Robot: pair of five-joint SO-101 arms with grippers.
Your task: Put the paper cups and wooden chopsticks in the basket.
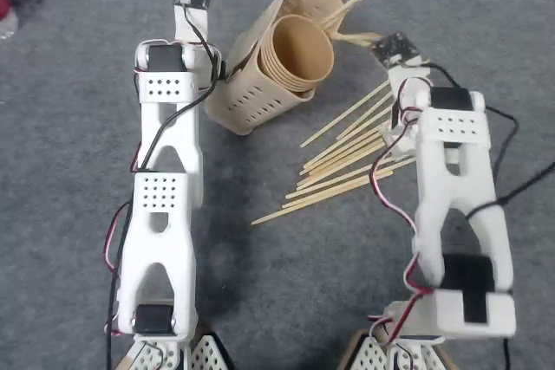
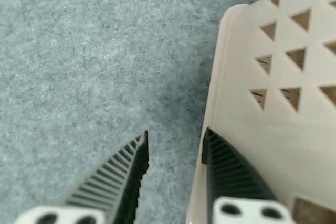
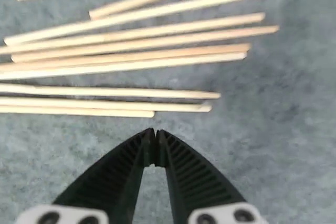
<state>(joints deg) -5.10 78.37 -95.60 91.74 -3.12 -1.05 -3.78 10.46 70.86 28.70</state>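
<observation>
The beige basket [image 1: 247, 93] lies tipped on its side at the back of the grey carpet. A stack of paper cups [image 1: 299, 54] sits in its mouth, and a few chopsticks [image 1: 345, 13] poke out behind them. Several wooden chopsticks [image 1: 342, 162] lie fanned on the carpet to the right of it. My left gripper [image 2: 175, 148] is open low beside the basket's perforated wall [image 2: 273, 108], one finger against the wall's edge. My right gripper [image 3: 156, 136] is shut and empty just above the carpet, a short way from the ends of the loose chopsticks [image 3: 131, 59].
Grey carpet [image 1: 78, 171] covers the table, with open room at the left and in the front middle. The two white arms stand at the near edge. A red and clear object [image 1: 7, 6] sits at the far left corner.
</observation>
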